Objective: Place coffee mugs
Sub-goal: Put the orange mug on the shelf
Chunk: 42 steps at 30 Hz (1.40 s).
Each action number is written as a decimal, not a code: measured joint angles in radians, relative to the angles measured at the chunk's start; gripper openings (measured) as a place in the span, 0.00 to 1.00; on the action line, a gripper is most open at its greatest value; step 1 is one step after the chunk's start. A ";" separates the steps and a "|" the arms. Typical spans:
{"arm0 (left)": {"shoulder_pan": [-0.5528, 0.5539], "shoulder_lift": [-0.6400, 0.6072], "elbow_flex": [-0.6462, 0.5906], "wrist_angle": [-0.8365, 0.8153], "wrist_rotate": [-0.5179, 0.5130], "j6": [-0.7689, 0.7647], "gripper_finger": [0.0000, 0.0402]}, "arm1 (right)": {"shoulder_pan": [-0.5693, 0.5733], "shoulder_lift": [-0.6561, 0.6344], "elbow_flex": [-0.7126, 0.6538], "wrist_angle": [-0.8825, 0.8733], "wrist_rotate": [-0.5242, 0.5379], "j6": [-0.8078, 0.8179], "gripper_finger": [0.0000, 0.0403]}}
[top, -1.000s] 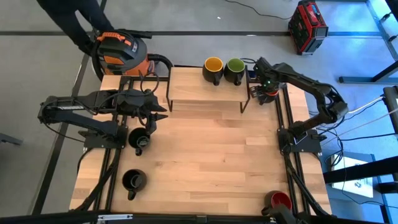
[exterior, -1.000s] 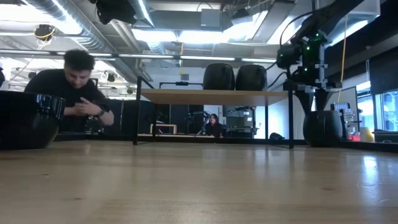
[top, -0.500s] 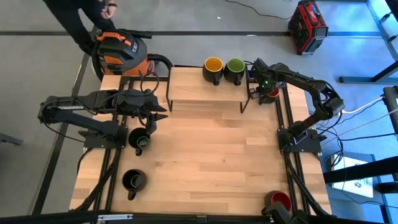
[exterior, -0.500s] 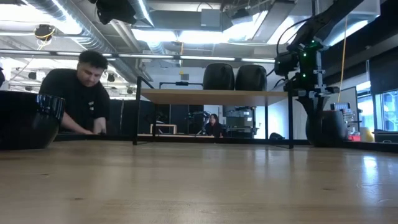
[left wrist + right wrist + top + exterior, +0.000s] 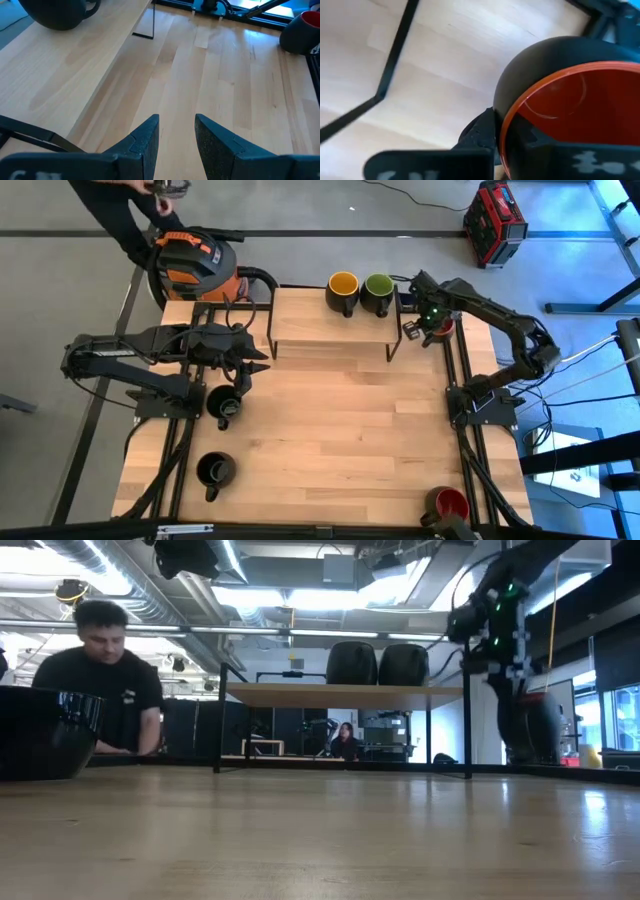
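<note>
A black mug with a red inside (image 5: 442, 328) is at the table's far right, beside the wooden shelf (image 5: 330, 330), with my right gripper (image 5: 428, 326) shut on it. The yellow-inside mug (image 5: 343, 288) and the green-inside mug (image 5: 377, 288) stand on the shelf's far edge. Two black mugs (image 5: 222, 402) (image 5: 215, 470) stand on the table at the left, and another red-inside mug (image 5: 447, 505) at the near right corner. My left gripper (image 5: 176, 131) hovers open near the shelf's left end with nothing between its fingers. My right gripper pinches the red-inside mug's rim (image 5: 506, 125): one finger (image 5: 479, 132) outside the wall, the other (image 5: 542, 142) inside. The fingers come from above, pointing down. In the low view the mug (image 5: 528, 730) hangs below the gripper, blurred and seemingly just off the table.
The shelf's black legs (image 5: 392, 345) stand close to the held mug. Beyond the table's far left corner are an orange vacuum (image 5: 195, 265) and a person (image 5: 100, 680). A red case (image 5: 494, 220) lies on the floor past the far right.
My right gripper has dropped over the red-inside mug's rim and shut on it, then risen a little and shifted slightly toward the table's right edge, taking the mug along. The person behind the table has moved about.
</note>
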 joint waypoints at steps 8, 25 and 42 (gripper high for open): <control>0.000 0.000 0.000 0.000 0.000 0.001 0.30 | 0.113 -0.145 0.134 -0.222 -0.016 0.047 0.01; 0.000 0.000 0.000 0.000 0.000 0.004 0.30 | 0.691 -0.207 0.286 -0.359 -0.160 0.371 0.01; 0.000 0.000 0.000 0.000 0.001 0.014 0.30 | 0.980 0.088 0.313 0.151 -0.266 0.321 0.00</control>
